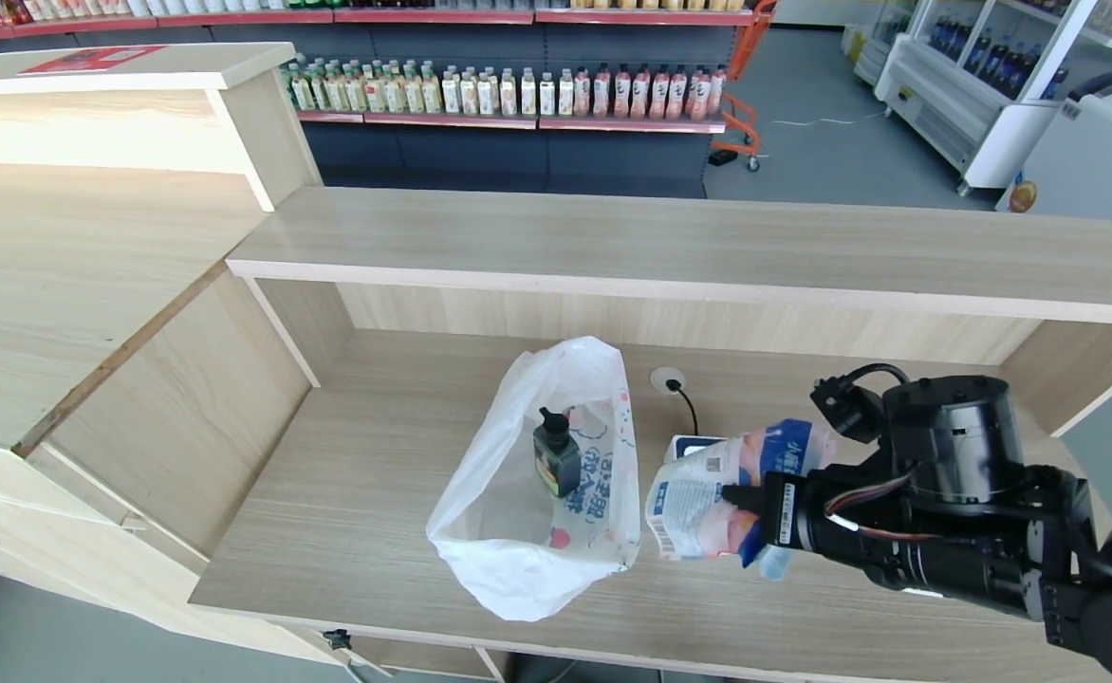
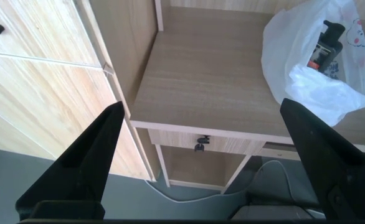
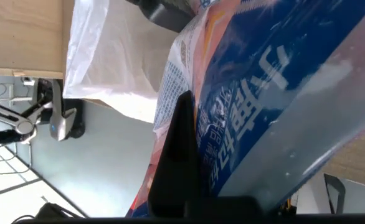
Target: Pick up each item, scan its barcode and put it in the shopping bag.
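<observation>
A soft blue, white and orange packet point(image 1: 708, 484) is held just above the counter, right of the white shopping bag point(image 1: 518, 531). My right gripper point(image 1: 746, 498) is shut on the packet's right side, and one dark finger point(image 3: 179, 155) presses against its printed face point(image 3: 276, 93). The bag stands open with a dark pump bottle point(image 1: 556, 455) inside. A small scanner point(image 1: 684, 444) lies partly hidden behind the packet. My left gripper point(image 2: 201, 168) hangs open and empty above the counter's front left edge, well clear of the bag point(image 2: 307, 74) and bottle point(image 2: 324, 46).
The wooden counter point(image 1: 347, 503) has a raised shelf along its back and a tall side panel on the left. A cable runs from a round grommet point(image 1: 667, 381) down to the scanner. Drawers point(image 2: 20, 74) sit under the left counter. Shop shelves with bottles point(image 1: 509, 90) stand far behind.
</observation>
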